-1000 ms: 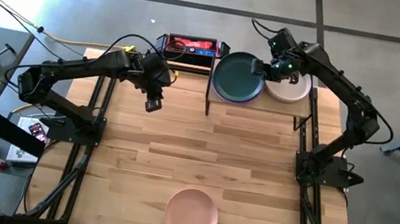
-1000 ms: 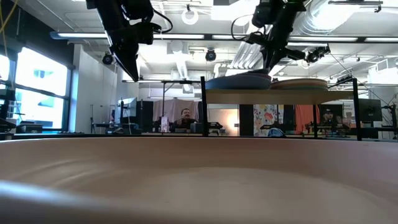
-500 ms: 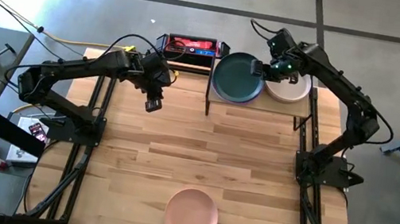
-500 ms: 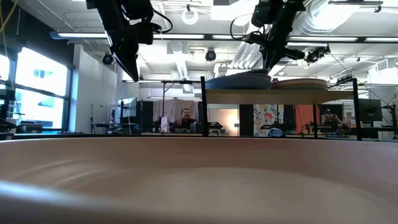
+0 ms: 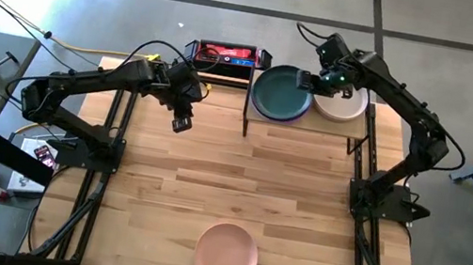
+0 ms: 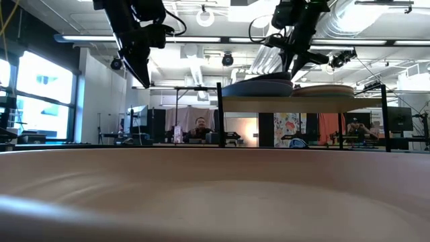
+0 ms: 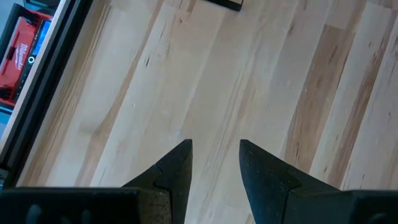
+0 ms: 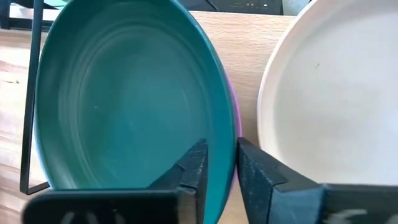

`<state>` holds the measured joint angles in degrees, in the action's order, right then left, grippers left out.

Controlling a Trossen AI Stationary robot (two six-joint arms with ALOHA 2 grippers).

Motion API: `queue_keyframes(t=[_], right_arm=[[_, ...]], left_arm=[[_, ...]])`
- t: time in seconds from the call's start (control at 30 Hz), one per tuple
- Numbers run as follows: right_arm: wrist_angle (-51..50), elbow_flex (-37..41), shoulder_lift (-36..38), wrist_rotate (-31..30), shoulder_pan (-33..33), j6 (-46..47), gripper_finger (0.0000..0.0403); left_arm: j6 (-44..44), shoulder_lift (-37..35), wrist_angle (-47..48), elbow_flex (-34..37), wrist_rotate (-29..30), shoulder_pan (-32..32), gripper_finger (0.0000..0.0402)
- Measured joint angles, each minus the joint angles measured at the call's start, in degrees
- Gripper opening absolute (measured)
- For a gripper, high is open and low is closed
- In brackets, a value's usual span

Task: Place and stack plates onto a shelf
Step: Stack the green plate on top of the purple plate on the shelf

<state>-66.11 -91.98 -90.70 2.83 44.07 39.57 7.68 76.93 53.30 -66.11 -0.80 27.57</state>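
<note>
Right fingers (image 8: 219,163): a narrow gap, straddling the rim of the dark teal plate (image 5: 281,92) – one finger inside the rim, one outside; whether they press it, I cannot tell
Left fingers (image 7: 214,163): parted, nothing between them, hovering over bare desk (image 5: 302,200) near the red-and-black box (image 5: 226,55)
Dark teal plate: tops the left stack on the shelf (image 5: 304,126); a purple edge shows beneath it
Pale plate (image 5: 343,106): beside it on the shelf, to the right
Pink plate (image 5: 226,256): alone at the desk's near edge – well apart from the shelf
</note>
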Motion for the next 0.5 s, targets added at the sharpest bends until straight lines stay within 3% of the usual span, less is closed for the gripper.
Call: queue_keyframes(t=[0.5], right_arm=[[-5.9, 0.0, 0.4, 6.8, 1.3, -1.5, 0.0076]], left_arm=[[-0.1, 0.0, 0.0, 0.0, 0.0, 0.0, 0.0122]])
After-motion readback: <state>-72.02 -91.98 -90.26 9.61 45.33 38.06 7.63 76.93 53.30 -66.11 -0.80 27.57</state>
